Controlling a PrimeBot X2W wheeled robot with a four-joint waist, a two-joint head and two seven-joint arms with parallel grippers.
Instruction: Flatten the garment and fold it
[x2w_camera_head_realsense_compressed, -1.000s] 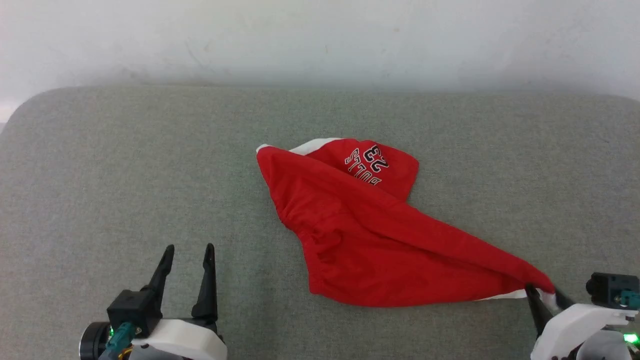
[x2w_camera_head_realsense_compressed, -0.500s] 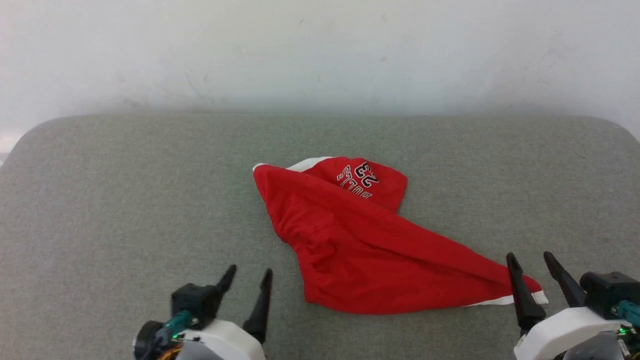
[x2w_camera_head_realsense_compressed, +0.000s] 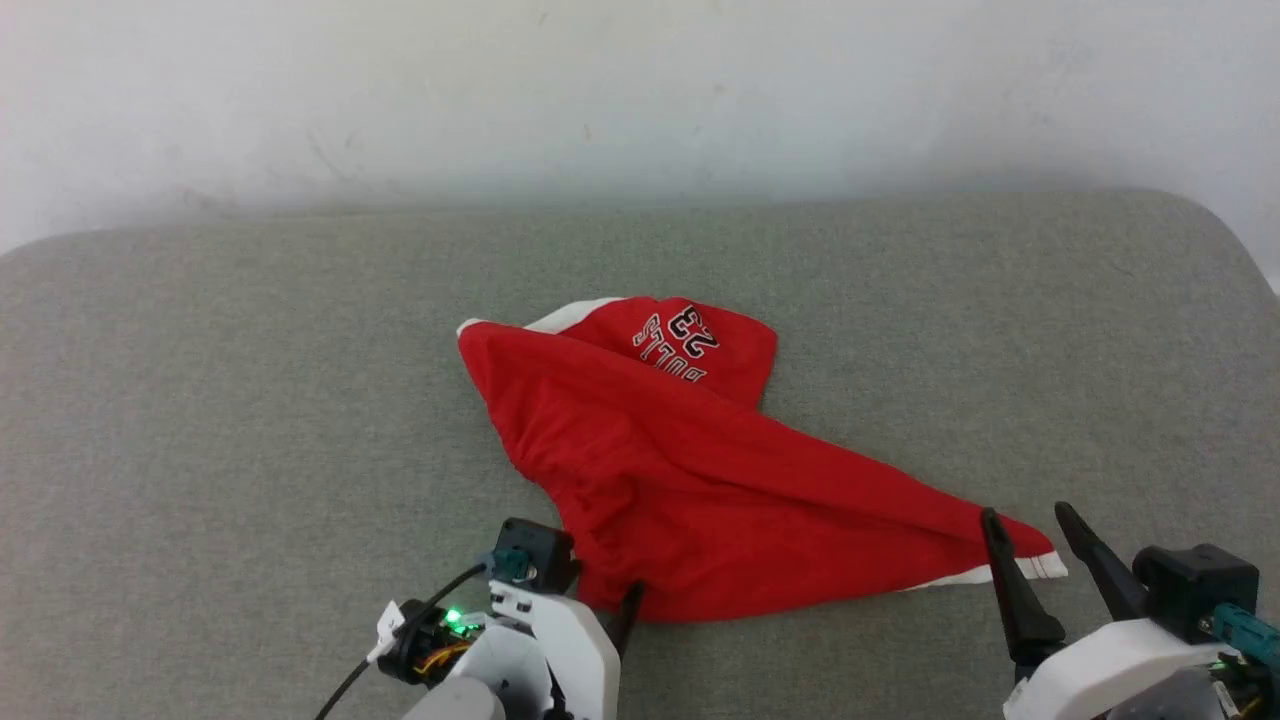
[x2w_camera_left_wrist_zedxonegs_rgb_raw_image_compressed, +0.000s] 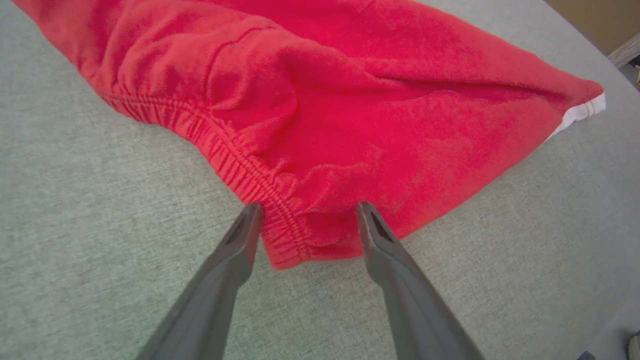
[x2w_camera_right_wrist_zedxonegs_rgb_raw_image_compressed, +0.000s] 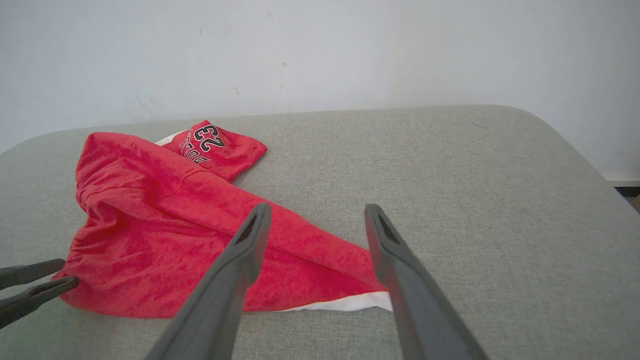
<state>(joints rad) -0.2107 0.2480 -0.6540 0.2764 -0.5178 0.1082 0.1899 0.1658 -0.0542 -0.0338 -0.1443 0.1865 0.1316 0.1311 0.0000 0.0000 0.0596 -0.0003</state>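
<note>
Left pincer (x2w_camera_left_wrist_zedxonegs_rgb_raw_image_compressed: 308, 215) is spread apart and grasps nothing; its two fingertips (x2w_camera_left_wrist_zedxonegs_rgb_raw_image_compressed: 251, 216) straddle the gathered waistband corner (x2w_camera_left_wrist_zedxonegs_rgb_raw_image_compressed: 280, 235) of the red shorts (x2w_camera_head_realsense_compressed: 700, 480) near the front edge of the grey fabric-covered desk (x2w_camera_head_realsense_compressed: 200, 400). Right pincer (x2w_camera_head_realsense_compressed: 1025, 515) is likewise released, with the white-edged hem tip (x2w_camera_head_realsense_compressed: 1045, 567) lying between its fingers (x2w_camera_head_realsense_compressed: 1003, 565) toward the front right corner of the desk. The shorts lie crumpled at the desk centre, with the "BULLS 23" print (x2w_camera_head_realsense_compressed: 680, 345) on the folded leg nearest the rear edge.

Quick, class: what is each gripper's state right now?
Left gripper: open, straddling the red shorts' waistband corner, nothing gripped.
Right gripper: open, holding nothing.
</note>
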